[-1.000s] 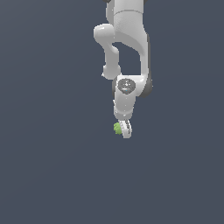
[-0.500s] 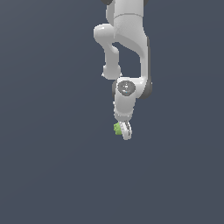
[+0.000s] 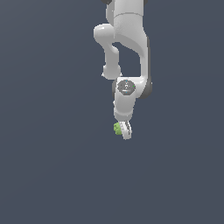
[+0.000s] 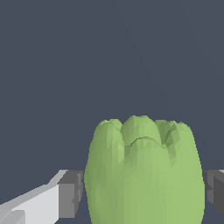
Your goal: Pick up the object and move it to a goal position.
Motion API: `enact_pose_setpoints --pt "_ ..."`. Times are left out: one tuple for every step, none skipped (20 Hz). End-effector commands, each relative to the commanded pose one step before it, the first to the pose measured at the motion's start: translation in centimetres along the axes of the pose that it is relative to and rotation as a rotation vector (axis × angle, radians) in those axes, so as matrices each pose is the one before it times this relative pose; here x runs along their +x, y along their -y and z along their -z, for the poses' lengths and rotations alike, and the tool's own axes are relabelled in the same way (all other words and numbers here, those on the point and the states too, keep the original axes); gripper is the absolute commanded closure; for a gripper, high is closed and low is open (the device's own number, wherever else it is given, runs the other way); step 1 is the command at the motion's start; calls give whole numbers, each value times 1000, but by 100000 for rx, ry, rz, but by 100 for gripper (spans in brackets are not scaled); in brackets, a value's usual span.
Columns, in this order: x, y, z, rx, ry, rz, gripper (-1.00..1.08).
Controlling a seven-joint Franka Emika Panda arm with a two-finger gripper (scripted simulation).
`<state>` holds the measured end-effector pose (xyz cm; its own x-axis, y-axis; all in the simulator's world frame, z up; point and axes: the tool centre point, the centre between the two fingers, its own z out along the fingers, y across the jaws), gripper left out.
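In the exterior view we see the white Panda arm reaching down from the top of the frame, its gripper pointing downward. The light-green lumpy object sits at the fingertips, showing on the exterior view's left side of the gripper, partly hidden by the white finger. We judge that the pick is done or all but done and the carry is the step in hand. No goal marker shows anywhere in this view, so we cannot say how far the object stands from its target. The surface around the gripper is a flat, featureless slate grey with no edge, wall or shadow to read (so whether the object is lifted clear of it we cannot tell).

In the wrist view the object fills the space between the two dark grey finger pads, its bumpy crown rising above them. Both pads appear to meet its flanks with no gap that we can make out, so we take the gripper as clamped onto the object. Beyond the object there is only the same plain grey ground.

The next move, as we judge it, calls for holding this squeeze steady while translating toward the goal, since an irregular blob pinched on rounded sides could twist or slip.
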<state>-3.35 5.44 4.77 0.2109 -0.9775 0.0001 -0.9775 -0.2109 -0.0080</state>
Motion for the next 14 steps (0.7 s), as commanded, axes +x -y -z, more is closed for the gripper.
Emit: enact_pose_setpoints --pt "73 -16 477 80 -2 -15 108" --pt "42 -29 298 0 0 0 108" --pt "51 -34 354 0 0 0 108" --pt "81 -39 382 -44 40 -35 108" --pt "67 -44 467 0 0 0 108" --pt "76 -50 525 0 0 0 108" --pt "85 -55 585 0 0 0 108" --pt "117 -60 615 -50 31 -36 108" --pt "103 -66 708 0 0 0 108" --pt "113 -72 769 0 0 0 108" --pt "146 -74 793 -54 21 -37 108" --pt "131 -81 881 0 0 0 108" --pt "163 -82 900 -57 9 -38 108" --pt "149 -89 983 0 0 0 108"
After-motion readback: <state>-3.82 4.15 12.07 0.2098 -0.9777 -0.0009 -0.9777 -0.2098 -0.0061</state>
